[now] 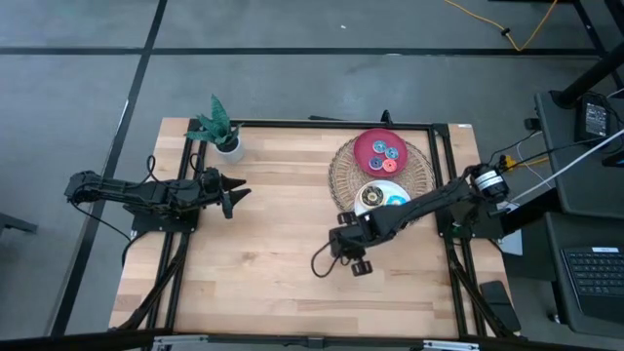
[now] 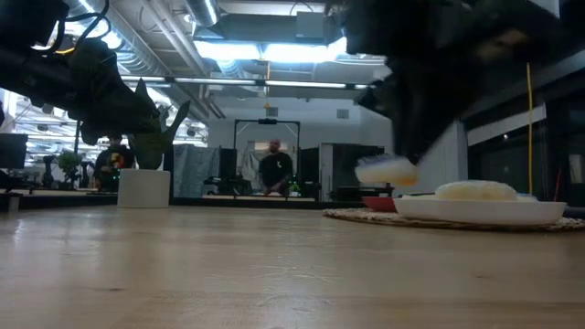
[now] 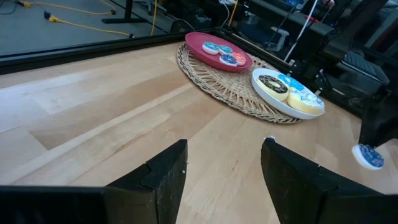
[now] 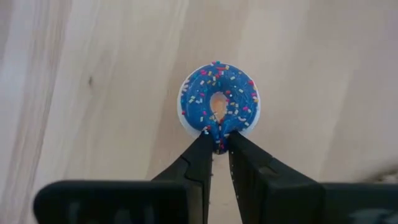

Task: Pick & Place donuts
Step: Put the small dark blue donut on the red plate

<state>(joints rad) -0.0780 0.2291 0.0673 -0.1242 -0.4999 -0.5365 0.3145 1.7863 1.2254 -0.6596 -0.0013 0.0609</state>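
R gripper [image 4: 216, 142] pinching blue-iced donut [image 4: 219, 99] – rim hidden

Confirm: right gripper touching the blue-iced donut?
Touching. The right wrist view shows the right gripper pinching the rim of the blue-iced donut, both fingertips pressed on its icing edge.
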